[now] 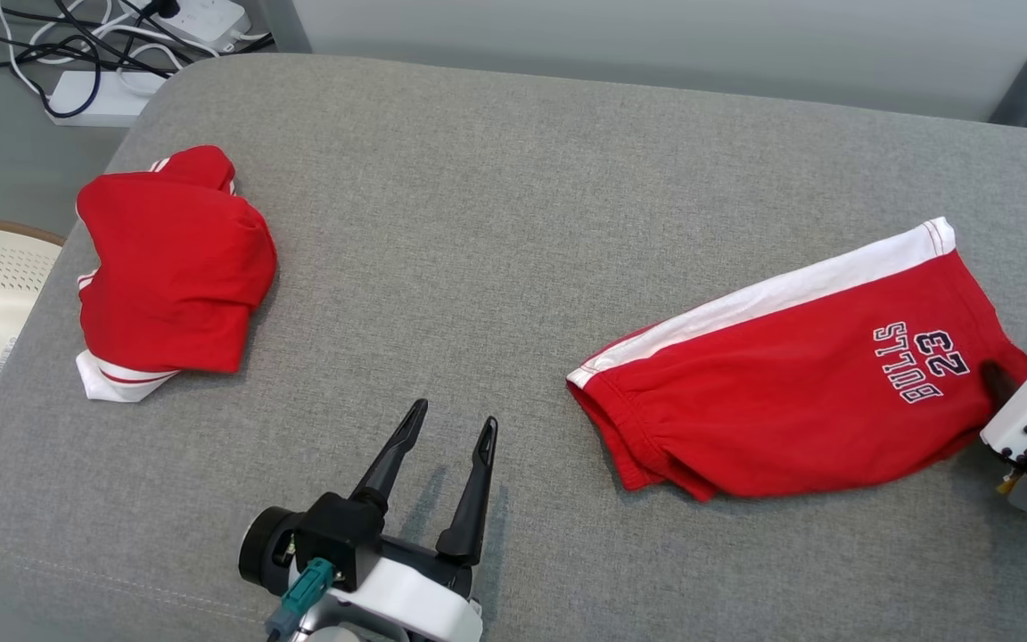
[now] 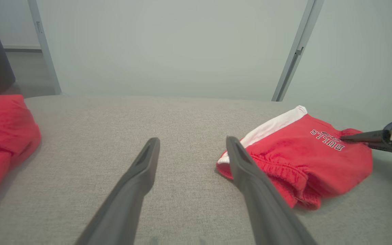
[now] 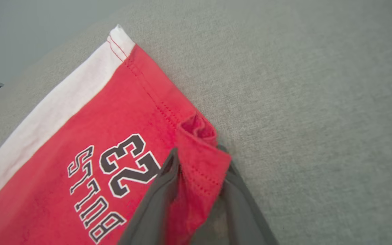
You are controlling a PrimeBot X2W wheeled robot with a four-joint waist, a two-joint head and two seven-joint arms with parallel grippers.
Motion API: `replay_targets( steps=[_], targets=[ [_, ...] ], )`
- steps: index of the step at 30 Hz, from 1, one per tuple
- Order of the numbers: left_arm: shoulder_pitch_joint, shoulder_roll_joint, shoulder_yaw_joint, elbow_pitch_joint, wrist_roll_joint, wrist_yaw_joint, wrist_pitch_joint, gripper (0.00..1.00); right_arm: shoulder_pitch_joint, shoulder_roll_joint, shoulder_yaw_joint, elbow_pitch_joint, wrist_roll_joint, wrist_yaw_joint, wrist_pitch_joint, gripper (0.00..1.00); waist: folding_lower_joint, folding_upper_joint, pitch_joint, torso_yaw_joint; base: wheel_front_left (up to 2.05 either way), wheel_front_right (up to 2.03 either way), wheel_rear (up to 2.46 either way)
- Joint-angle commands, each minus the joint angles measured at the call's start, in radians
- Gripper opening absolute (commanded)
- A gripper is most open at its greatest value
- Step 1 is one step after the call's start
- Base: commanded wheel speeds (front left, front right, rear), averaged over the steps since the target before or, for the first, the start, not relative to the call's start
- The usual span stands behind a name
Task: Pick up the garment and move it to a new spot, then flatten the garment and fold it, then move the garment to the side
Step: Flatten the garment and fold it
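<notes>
Shorts (image 1: 799,374): flat on the cushion (image 1: 496,223), right side.
Right fingers (image 3: 155,204): pinching a hem-corner fold.
Left fingers (image 1: 398,450): spread, idle above cushion.
Advice: I would check the pinch holds, then lift slowly.

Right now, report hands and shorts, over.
Left hand open, empty. Right hand pinching shorts at the hem corner, shorts lying on the cushion. Other red garment apart, far left, not in the way.
</notes>
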Motion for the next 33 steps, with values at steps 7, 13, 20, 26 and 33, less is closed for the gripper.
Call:
replay_targets(
  steps=[7, 13, 20, 26, 33],
  targets=[
    [-0.042, 0.003, 0.028, -0.016, 0.013, -0.008, -0.006, 1.0, 0.016, 0.018, 0.058, -0.011, 0.028, 0.001, -0.061, 0.0, 0.0, 0.0, -0.005, -0.016, 0.0, 0.0, 0.0],
    [-0.023, 0.003, 0.04, -0.013, 0.011, -0.009, -0.006, 1.0, 0.099, 0.022, 0.097, -0.065, 0.031, 0.001, -0.23, 0.0, 0.0, 0.0, -0.04, -0.057, 0.0, 0.0, 0.0],
    [-0.003, 0.003, 0.04, -0.013, 0.007, -0.012, -0.006, 1.0, 0.213, 0.036, 0.14, -0.106, -0.005, 0.001, -0.364, 0.0, 0.0, 0.0, -0.079, -0.101, 0.0, 0.0, 0.0],
    [0.015, 0.003, 0.065, -0.021, 0.012, -0.01, -0.006, 1.0, 0.304, 0.059, 0.042, -0.219, -0.11, 0.001, -0.381, 0.0, 0.0, 0.0, -0.099, -0.153, 0.0, 0.0, 0.0],
    [0.032, 0.003, 0.075, -0.011, 0.022, -0.019, -0.006, 1.0, 0.411, 0.139, -0.084, -0.307, -0.253, 0.001, -0.381, 0.0, 0.0, 0.0, -0.124, -0.2, 0.0, 0.0, 0.0]
  ],
)
